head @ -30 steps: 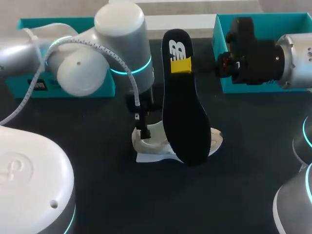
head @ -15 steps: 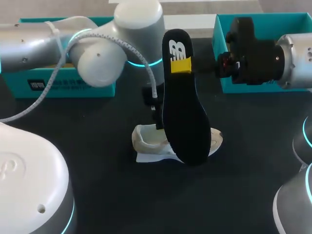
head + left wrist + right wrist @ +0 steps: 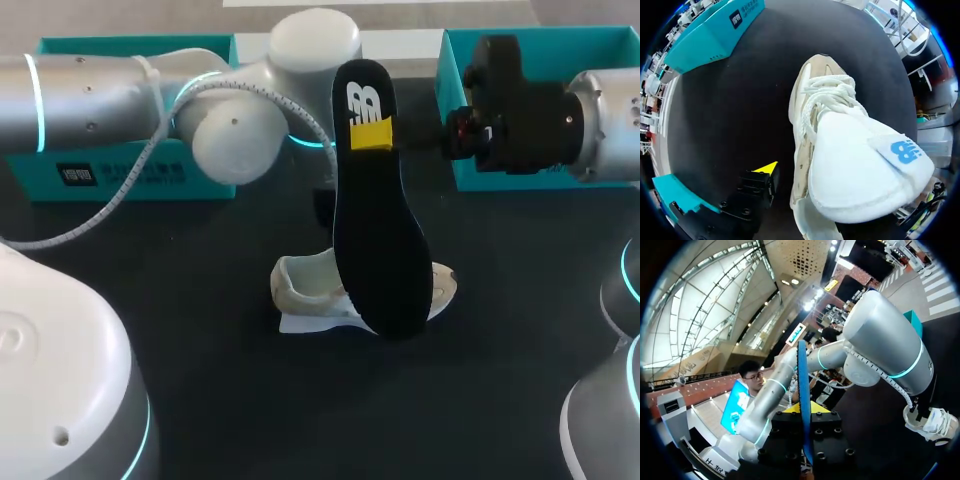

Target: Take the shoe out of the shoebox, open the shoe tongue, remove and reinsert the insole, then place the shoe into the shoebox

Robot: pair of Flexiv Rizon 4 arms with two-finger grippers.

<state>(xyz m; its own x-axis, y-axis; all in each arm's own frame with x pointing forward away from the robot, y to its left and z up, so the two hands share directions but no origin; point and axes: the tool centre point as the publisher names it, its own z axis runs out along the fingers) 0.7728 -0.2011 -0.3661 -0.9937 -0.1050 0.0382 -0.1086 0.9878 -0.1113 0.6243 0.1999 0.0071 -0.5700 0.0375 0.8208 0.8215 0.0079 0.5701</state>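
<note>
My right gripper (image 3: 372, 135) clamped on the insole (image 3: 385, 240), insole upright over the shoe (image 3: 305, 290), shoe on the table (image 3: 200, 400), my left gripper (image 3: 765, 172) beside it, open or closed I cannot tell.

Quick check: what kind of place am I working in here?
Likely a robot demo bench for shoe handling: a black matte tabletop, a teal cardboard shoebox and a cream lace-up sneaker.

Robotics lab bench, left arm (image 3: 110, 85) and right arm (image 3: 600, 110) over black table (image 3: 200, 300), teal shoeboxes (image 3: 110, 175)
</note>
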